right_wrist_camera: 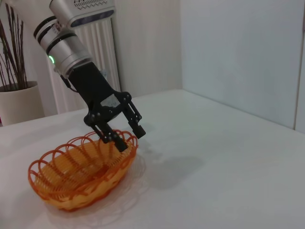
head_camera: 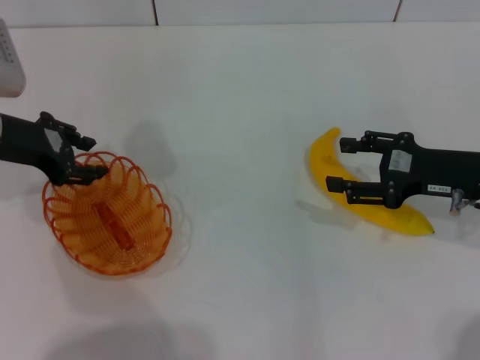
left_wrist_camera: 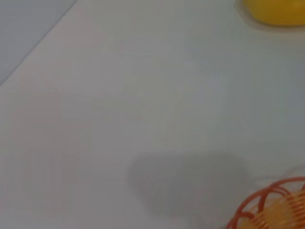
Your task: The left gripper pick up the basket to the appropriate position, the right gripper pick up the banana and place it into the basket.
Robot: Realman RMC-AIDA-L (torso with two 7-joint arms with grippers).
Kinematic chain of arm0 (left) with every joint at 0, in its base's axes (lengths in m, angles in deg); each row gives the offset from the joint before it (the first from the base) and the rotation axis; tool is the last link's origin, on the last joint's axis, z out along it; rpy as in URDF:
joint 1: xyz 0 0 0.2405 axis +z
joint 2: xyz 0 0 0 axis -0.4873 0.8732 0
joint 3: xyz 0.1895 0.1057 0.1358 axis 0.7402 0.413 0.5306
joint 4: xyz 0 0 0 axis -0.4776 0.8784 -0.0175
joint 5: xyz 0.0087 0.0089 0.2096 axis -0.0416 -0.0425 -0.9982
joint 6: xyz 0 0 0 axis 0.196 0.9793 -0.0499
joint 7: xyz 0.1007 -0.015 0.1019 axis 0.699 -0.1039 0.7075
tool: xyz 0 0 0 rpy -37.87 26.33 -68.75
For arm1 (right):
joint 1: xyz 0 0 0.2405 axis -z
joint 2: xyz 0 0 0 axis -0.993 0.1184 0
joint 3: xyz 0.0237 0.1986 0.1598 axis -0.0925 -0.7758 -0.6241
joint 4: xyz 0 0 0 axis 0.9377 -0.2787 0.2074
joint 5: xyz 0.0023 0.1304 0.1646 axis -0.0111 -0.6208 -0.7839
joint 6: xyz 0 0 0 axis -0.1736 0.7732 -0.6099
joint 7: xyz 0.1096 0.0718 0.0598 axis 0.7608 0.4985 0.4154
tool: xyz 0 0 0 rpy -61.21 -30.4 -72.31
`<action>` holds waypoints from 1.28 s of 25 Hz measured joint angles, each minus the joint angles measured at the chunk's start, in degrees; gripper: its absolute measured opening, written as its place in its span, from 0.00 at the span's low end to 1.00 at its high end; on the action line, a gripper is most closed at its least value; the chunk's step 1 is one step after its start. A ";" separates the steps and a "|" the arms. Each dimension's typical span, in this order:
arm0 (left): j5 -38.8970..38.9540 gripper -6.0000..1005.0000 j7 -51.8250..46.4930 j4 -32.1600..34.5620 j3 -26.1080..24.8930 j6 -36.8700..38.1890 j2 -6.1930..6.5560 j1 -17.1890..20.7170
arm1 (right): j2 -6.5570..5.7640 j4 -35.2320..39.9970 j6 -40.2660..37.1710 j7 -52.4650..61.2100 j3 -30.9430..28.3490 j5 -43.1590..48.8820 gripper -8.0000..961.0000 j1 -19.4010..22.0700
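Observation:
The orange wire basket (head_camera: pixel 112 225) sits on the white table at the left; it also shows in the right wrist view (right_wrist_camera: pixel 76 174), and its rim (left_wrist_camera: pixel 267 200) shows in the left wrist view. My left gripper (head_camera: pixel 88 157) is open, with one finger inside the basket's far rim and the other outside it, as the right wrist view (right_wrist_camera: pixel 127 136) shows. The yellow banana (head_camera: pixel 321 161) lies on the table at the right, and one end (left_wrist_camera: pixel 276 12) shows in the left wrist view. My right gripper (head_camera: pixel 343 163) is open, its fingers above the banana.
A white part of my left arm shows at the head view's far left edge. The table's back edge meets a tiled wall. In the right wrist view a potted plant (right_wrist_camera: pixel 19 102) and a radiator stand beyond the table.

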State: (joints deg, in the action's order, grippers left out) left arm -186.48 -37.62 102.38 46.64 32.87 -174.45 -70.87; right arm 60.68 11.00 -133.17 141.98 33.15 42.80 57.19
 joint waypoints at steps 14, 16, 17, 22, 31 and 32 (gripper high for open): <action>0.51 0.26 -0.39 -0.04 2.27 -2.80 -0.48 -0.13 | 0.00 -0.09 0.00 0.00 -0.03 -0.01 0.79 0.00; 0.74 0.20 -0.49 0.07 2.82 -2.80 -0.49 0.00 | 0.00 -0.09 0.00 0.00 -0.03 -0.01 0.79 0.06; 0.76 0.17 -0.56 0.14 2.97 -2.80 -0.49 0.07 | 0.00 -0.09 0.00 0.00 -0.03 -0.01 0.79 0.09; 1.20 0.08 -0.79 0.30 2.99 -2.21 -0.49 0.17 | -0.04 -0.14 0.00 0.00 -0.03 -0.01 0.79 0.26; 10.79 0.07 -5.49 5.46 2.42 6.92 -0.42 4.23 | -0.32 -0.31 0.00 0.00 -0.21 -0.05 0.78 0.69; 12.88 0.07 -6.59 6.04 2.31 8.05 -0.29 5.15 | -0.32 -0.32 0.00 0.00 -0.22 -0.06 0.78 0.69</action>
State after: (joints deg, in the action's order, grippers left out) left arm -173.60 -44.21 108.42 48.95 40.92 -174.74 -65.72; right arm 60.35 10.68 -133.18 141.98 32.93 42.75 57.88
